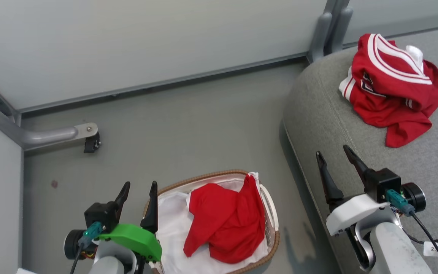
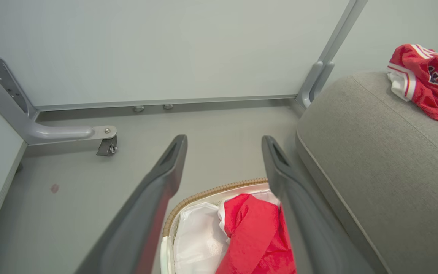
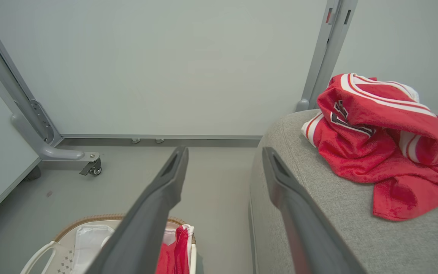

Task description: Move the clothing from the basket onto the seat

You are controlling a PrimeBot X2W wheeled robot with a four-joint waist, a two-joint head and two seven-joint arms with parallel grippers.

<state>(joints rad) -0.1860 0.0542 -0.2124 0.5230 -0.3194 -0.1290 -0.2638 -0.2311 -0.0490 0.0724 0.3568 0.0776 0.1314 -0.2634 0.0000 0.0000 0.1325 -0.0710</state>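
Plain red garment [image 1: 224, 222] sits lower centre in basket [image 1: 203, 177], just right of left hand [image 1: 140, 184], which is nearer than right hand [image 1: 332, 150]. Both hands wide open, empty. Jersey [image 1: 390, 89] upper right on seat [image 1: 325, 114].

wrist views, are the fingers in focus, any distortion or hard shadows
Left wrist view: the fingers of the left gripper are soft near the lens, one carrying a red reflection; the wide lens tilts the wall posts outward. Right wrist view: the right gripper blurs likewise, while the jersey is sharp. Head view: even light, only a faint shadow on the floor beside the basket.
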